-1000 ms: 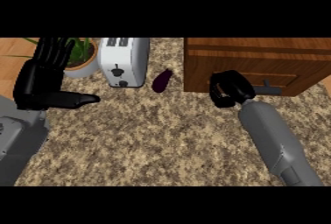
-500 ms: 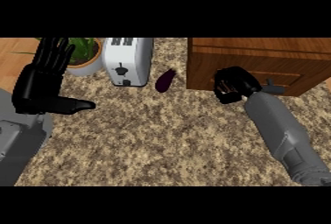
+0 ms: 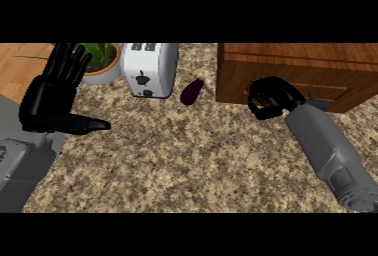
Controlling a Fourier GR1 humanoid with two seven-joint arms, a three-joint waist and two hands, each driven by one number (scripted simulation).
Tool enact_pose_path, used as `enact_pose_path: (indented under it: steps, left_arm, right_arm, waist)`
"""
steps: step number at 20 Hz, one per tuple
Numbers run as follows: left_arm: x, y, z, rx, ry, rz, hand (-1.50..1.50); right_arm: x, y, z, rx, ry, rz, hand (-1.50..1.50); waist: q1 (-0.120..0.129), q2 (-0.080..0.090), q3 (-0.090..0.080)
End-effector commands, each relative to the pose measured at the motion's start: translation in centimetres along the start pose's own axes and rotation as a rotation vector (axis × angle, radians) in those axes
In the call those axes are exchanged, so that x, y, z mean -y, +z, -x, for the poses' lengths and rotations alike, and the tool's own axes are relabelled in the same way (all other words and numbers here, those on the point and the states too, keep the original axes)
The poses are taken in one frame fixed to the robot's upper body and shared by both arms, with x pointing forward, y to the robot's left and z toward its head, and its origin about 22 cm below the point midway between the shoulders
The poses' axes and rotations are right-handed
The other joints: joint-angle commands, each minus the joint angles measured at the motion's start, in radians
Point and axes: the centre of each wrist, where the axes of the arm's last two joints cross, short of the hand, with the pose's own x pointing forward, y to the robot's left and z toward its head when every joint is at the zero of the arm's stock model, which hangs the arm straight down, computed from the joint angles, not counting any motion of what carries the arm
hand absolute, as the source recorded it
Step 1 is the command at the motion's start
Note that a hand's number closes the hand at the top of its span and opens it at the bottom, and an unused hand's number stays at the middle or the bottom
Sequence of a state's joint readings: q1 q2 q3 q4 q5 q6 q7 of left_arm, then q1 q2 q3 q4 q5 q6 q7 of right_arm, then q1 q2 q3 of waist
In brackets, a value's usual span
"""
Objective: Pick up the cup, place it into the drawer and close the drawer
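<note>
No cup shows anywhere in the head view. The wooden cabinet (image 3: 295, 60) stands at the upper right, and its drawer front (image 3: 332, 90) sits flush with a grey handle (image 3: 319, 103) on it. My right hand (image 3: 269, 97) is pressed against the drawer front's left part, fingers curled, with nothing visible inside them. My left hand (image 3: 55, 95) rests open at the left, fingers up and thumb pointing right.
A white toaster (image 3: 150, 67) stands at the back centre, with a dark purple eggplant (image 3: 192, 92) lying just right of it. A potted plant (image 3: 100, 60) sits behind my left hand. Speckled counter top (image 3: 192, 160) stretches across the foreground.
My right hand has edged slightly up and right against the drawer front. The left hand has barely moved.
</note>
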State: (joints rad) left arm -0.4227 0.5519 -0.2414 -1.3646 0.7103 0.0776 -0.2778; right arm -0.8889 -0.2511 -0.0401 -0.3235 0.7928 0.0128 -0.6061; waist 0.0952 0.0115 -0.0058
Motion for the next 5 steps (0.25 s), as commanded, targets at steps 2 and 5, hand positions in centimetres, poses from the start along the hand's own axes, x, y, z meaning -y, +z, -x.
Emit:
enact_pose_path:
  steps: [2, 5]
  left_arm:
    - [0.1, 0.3, 0.8, -0.016, 0.013, 0.007, -1.50]
    - [0.4, 0.6, 1.1, -0.012, 0.009, 0.008, -1.50]
  right_arm:
    - [5.4, 0.4, 0.6, -0.128, 0.031, 0.179, 1.50]
    - [6.4, 0.4, 0.5, -0.137, 0.027, 0.176, 1.50]
  waist:
    - [0.018, 0.042, 0.010]
    - [0.028, 0.041, 0.009]
